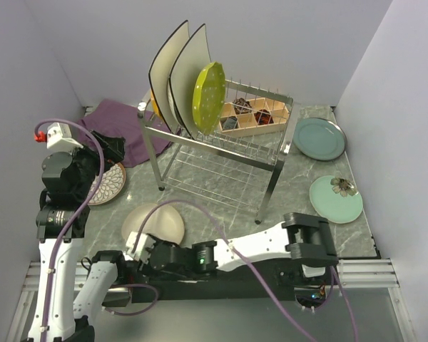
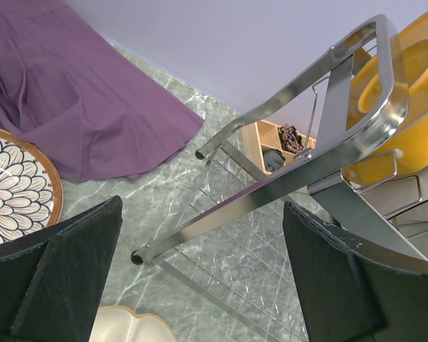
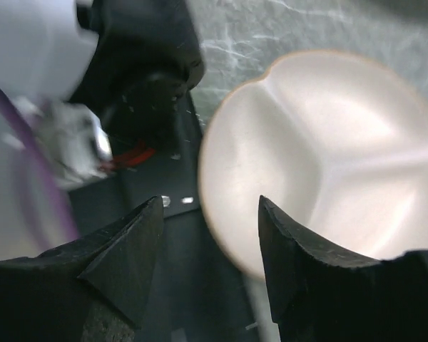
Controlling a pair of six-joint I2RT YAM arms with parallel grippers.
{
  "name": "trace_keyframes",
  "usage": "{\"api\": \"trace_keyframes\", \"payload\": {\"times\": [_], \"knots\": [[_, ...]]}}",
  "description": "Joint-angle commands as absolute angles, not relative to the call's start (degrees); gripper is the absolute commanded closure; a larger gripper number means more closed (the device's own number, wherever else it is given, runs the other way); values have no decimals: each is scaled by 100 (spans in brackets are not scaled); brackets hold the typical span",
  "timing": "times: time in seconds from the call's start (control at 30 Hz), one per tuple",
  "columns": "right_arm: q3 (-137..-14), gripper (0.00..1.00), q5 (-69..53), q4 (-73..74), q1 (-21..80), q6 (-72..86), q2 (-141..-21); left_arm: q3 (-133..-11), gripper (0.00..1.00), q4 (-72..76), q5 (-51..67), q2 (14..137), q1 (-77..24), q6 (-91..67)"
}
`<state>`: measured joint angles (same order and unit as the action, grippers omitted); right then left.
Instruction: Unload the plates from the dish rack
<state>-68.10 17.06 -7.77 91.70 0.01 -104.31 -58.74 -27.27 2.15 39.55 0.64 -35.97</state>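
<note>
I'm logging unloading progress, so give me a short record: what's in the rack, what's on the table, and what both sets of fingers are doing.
in dish rack: two square cream plates, yellow-green plate, orange plate
on table: patterned plate, cream plate, teal-grey plate, flower plate
left fingers: open, empty, facing the rack
right fingers: open, over cream plate's edge
also: purple cloth, wooden box

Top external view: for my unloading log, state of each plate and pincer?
Cream square plates, upright in dish rack.
Yellow-green plate, upright in rack.
Teal-grey plate, flat on table.
Mint plate, flat on table.
Patterned plate, flat on table.
Round cream plate, flat on table.
Left pincer, open.
Right pincer, open.
</note>
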Motion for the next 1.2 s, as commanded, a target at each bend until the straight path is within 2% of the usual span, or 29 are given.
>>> {"api": "trace_keyframes", "payload": {"times": [0.0,0.03,0.13,0.2,0.43,0.63,0.77,1.0,1.03,1.17], "knots": [[-6645,40,1820,-151,8834,2869,-9809,-5933,1,-2514,211,3929,61,-3498],[-6566,42,1741,-36,8555,3631,-9695,-5924,1,-2496,246,3929,62,-3515],[-6171,45,1924,95,8219,4645,-9458,-5872,0,-2470,298,3867,62,-3498],[-5952,45,2405,210,8113,5087,-9343,-5810,1,-2408,264,3797,62,-3481],[-5326,44,2750,-72,7673,6713,-9131,-5573,1,-2329,220,3744,62,-3489],[-5563,48,2814,132,7462,6970,-9614,-5388,1,-2233,246,3744,62,-3437],[-5695,54,2734,35,7418,6935,-9887,-5353,1,-2206,193,3744,62,-3401],[-5950,55,2699,53,7427,6935,-10291,-5344,0,-2197,229,3726,62,-3393],[-5950,57,2655,9,7418,6926,-10318,-5352,1,-2206,211,3718,62,-3384],[-5836,78,2479,-702,7453,6891,-10371,-5361,1,-2206,202,3700,62,-3392]]}}
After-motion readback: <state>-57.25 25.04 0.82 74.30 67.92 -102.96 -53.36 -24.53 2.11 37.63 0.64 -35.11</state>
